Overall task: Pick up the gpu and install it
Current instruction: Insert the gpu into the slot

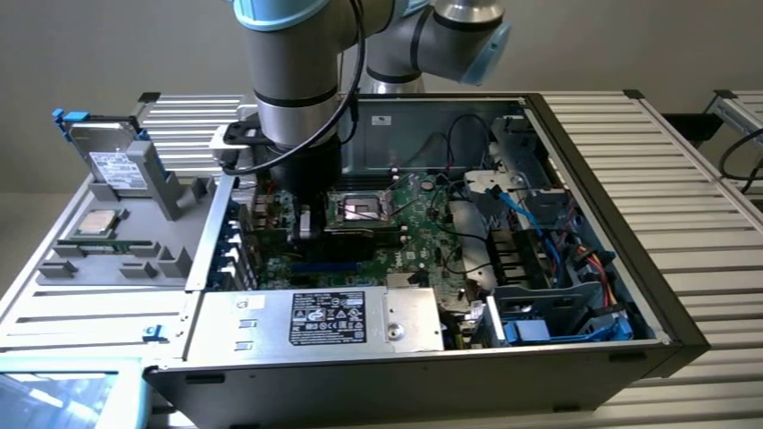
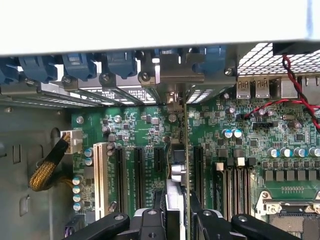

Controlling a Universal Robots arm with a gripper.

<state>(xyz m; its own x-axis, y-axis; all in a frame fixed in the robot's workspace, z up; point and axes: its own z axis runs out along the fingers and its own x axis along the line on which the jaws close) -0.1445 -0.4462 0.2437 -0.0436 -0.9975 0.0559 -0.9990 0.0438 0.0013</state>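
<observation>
On slatted grey table [image 1: 703, 179], open case [image 1: 406, 389], gpu [image 2: 173, 197] in hand [image 2: 175, 216]

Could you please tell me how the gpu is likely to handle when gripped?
Probably stiff: the gpu stands straight and edge-on in the gripper. Likely fragile, being a thin board. Held on edge over the motherboard, it could tilt sideways if pushed.
</observation>
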